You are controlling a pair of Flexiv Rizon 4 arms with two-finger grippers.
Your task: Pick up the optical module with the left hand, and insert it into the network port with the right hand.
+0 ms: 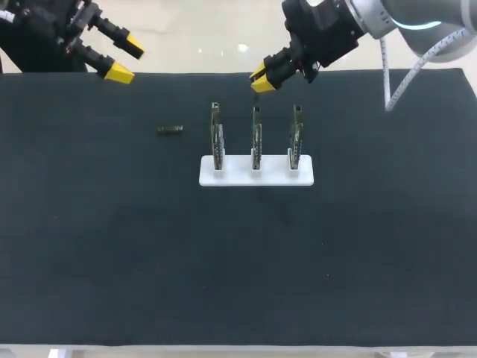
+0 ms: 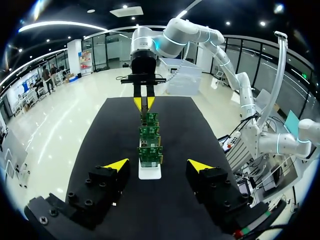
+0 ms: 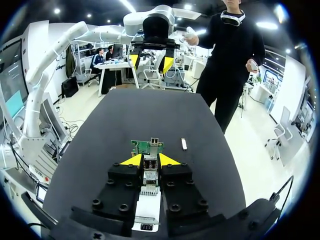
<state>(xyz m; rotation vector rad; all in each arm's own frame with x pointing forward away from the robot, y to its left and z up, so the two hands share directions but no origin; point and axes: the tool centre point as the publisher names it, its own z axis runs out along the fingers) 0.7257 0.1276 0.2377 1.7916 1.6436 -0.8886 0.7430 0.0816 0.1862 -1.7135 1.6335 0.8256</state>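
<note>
head view: the small dark metal optical module (image 1: 170, 130) is already grasped; the right end effector must insert it into a network port.

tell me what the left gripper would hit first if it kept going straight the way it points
Most likely the nearest circuit board on the white stand, which sits dead ahead between the left gripper's open fingers; depth is unclear.

- Robotics lab test bench, by the look.
- Table (image 1: 112, 261) w/ black mat; left arm (image 1: 45, 30) & right arm (image 1: 402, 19) come in at far corners.
- Mid-table: white holder (image 1: 256, 177) w/ 3 circuit boards (image 1: 256, 138) upright in a row.
</note>
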